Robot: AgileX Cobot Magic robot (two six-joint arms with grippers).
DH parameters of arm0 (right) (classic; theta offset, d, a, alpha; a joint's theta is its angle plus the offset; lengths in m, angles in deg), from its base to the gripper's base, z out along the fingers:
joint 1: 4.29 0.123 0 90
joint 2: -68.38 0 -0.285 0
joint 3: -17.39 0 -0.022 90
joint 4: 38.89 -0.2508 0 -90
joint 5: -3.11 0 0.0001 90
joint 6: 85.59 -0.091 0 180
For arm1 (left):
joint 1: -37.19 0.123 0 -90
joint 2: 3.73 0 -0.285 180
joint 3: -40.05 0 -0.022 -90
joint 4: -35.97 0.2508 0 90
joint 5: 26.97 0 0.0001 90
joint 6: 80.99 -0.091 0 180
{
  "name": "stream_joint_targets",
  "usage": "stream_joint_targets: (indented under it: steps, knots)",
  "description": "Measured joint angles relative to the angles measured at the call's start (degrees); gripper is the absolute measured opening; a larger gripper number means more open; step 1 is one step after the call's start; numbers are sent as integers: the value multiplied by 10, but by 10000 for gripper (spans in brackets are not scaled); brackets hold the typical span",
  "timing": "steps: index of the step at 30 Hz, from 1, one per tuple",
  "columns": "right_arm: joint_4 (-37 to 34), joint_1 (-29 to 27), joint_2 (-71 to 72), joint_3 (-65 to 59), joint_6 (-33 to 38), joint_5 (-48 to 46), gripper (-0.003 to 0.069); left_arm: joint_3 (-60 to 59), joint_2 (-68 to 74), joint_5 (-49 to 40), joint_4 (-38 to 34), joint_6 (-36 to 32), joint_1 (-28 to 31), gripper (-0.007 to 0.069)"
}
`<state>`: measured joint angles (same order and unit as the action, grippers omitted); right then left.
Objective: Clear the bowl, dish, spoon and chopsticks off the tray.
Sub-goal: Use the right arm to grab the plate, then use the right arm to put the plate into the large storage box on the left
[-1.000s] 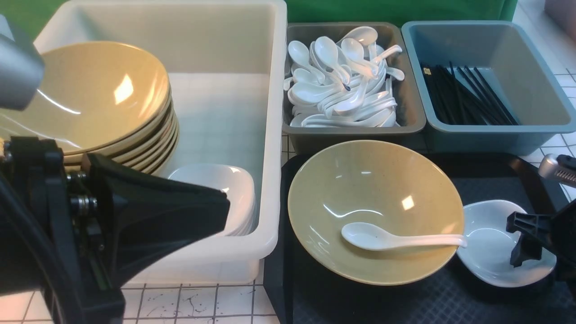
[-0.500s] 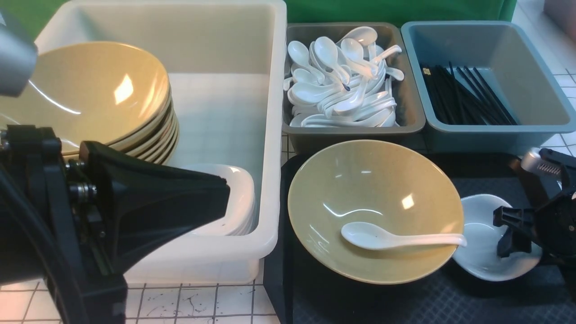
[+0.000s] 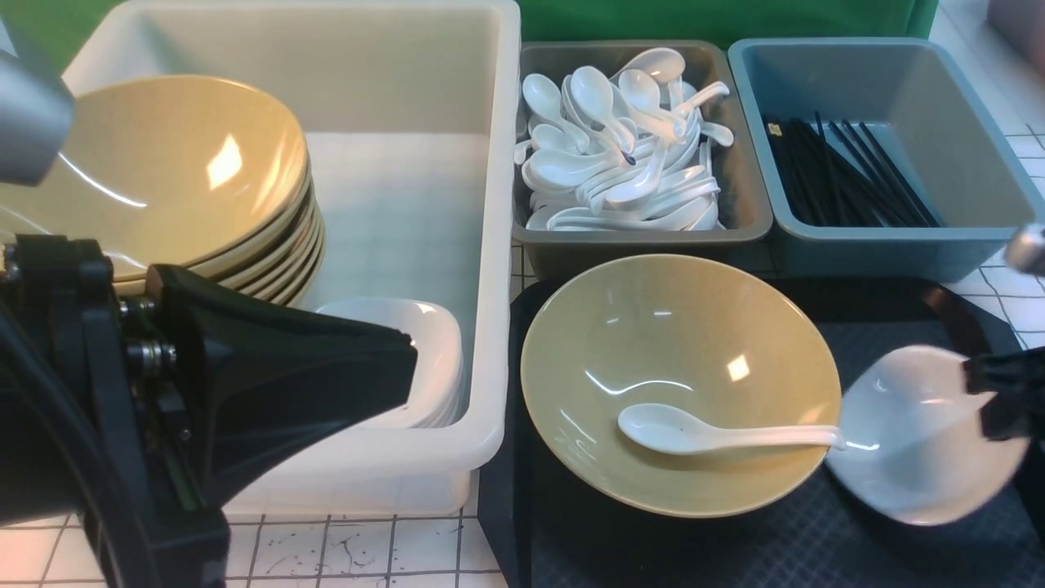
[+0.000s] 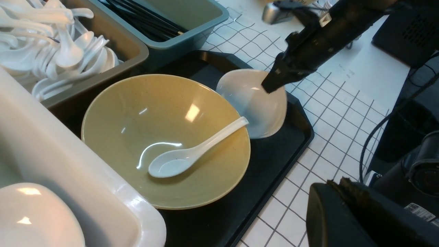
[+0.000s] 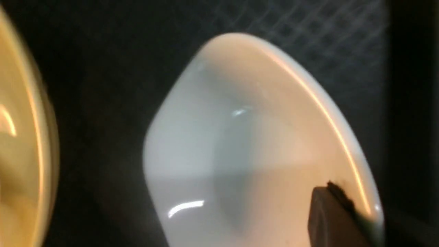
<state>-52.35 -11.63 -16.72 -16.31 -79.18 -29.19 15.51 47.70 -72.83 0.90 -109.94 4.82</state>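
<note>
R claw (image 4: 272, 85) pinching R-side rim of dish (image 3: 906, 433) | dish tilted, blurred, over R part of tray (image 3: 735, 547), just beside bowl (image 3: 678, 351) | spoon (image 3: 702, 433) lies in bowl, handle on rim twd dish | L claw (image 3: 404, 367) pressed together, holds nothing, near white tub (image 3: 490, 245)

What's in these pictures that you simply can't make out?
- Front view: the left arm's fingers cover part of the stacked white dishes in the white tub; their count is unclear.
- Front view: the right arm's fingers are cut off by the picture's edge.
- Front and right wrist views: the dish is blurred, so whether it touches the tray is unclear.
</note>
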Motion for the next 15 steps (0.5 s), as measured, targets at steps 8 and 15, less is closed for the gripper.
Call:
stream_joint_targets:
  steps: [8,15]
  knots:
    - [15,-2,57,19,47,-69,53,0,0,0,1,0,0,-1]
    - [2,14,120,162,38,-188,53,0,-13,0,95,53,0,-1]
